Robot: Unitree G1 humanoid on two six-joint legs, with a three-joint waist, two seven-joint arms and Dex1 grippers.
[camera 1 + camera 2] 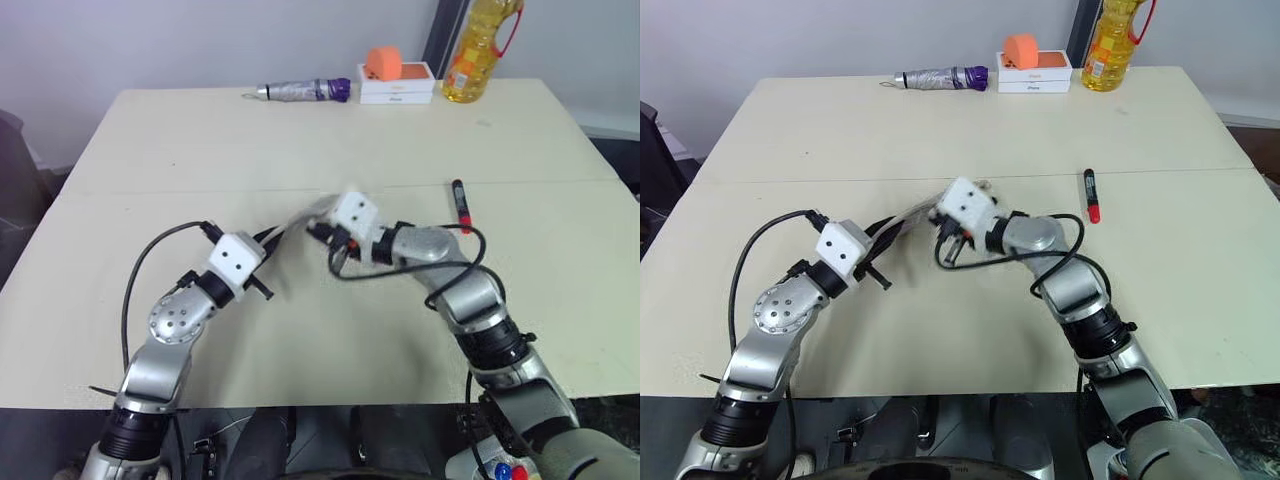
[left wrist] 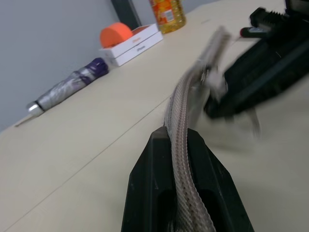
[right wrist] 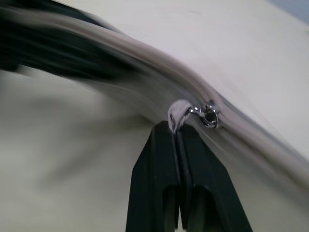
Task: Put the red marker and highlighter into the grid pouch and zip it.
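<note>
My left pincer (image 2: 186, 140) is clamped on the grid pouch (image 2: 193, 92), lifted off the surface; my right pincer (image 3: 177, 131) pinches its pull cord (image 3: 177, 115). The red marker (image 1: 460, 203) lies outside; zipping now risks sealing it out

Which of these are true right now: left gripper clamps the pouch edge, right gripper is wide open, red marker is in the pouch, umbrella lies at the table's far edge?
1. The left gripper is shut on the grid pouch. True.
2. The right gripper is wide open. False: its fingers are shut, pinching the zipper pull cord.
3. The red marker is inside the pouch. False: it lies on the table, apart from the pouch.
4. The umbrella lies near the table's far edge. True.
</note>
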